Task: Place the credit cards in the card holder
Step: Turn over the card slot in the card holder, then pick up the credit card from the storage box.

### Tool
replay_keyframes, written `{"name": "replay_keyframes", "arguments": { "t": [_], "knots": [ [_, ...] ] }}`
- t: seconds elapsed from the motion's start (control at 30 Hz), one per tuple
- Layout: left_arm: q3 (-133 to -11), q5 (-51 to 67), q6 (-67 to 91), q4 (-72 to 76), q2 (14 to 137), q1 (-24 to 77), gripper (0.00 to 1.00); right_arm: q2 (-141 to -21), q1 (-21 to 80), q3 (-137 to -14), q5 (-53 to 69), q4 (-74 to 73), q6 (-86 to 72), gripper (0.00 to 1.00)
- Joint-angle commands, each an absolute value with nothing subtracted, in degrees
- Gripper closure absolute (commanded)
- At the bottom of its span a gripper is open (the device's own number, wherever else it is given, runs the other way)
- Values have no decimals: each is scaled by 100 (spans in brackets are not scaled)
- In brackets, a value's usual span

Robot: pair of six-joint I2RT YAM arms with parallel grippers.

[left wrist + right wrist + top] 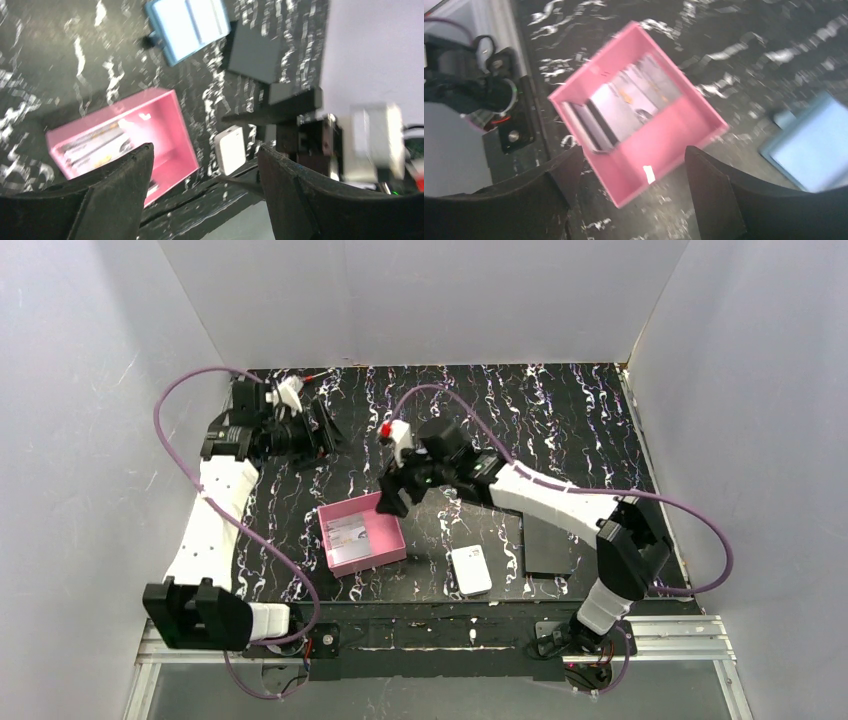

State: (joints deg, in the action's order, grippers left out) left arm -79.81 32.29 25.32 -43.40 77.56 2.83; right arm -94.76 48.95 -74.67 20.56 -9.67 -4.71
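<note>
The credit cards (350, 533) lie in a pink tray (390, 540) at the table's front left; in the right wrist view the cards (624, 105) overlap at the tray's far end. The card holder (187, 27) lies open on the table, teal-blue with a pale inside, and shows as a blue corner (811, 150) beside the tray. In the top view it is hidden under the right arm. My right gripper (633, 160) hangs open over the tray's rim (644, 190), nothing between its fingers. My left gripper (325, 430) is raised at the back left, open and empty (204, 155).
A white rounded block (471, 569) lies near the front edge, right of the tray. A flat black rectangle (548, 543) sits further right, under the right arm. Grey walls close in the table on three sides.
</note>
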Motion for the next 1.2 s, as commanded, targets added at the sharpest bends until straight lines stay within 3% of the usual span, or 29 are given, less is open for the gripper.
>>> {"name": "replay_keyframes", "arguments": {
  "t": [0.0,0.13,0.4,0.53,0.9,1.17],
  "knots": [
    [-7041,1943,2340,-5005,7597,156,26,-9923,5192,-7948,2088,-61,-213,16],
    [-6437,1896,2624,-4718,7638,10,32,-11119,5236,-9166,2298,-850,-1684,25],
    [-5887,2314,2710,-4026,8159,-290,35,-11543,5440,-8557,1709,-277,-3296,27],
    [-5543,2499,2880,-3652,8226,-293,44,-11743,5546,-8640,1359,-577,-3825,26],
    [-5133,2680,2927,-3367,8090,-292,50,-11915,5955,-9121,346,-1803,-3595,30],
    [-5117,2733,2900,-3397,8047,-290,51,-11996,5985,-9145,250,-1977,-3622,35]
  ]
}}
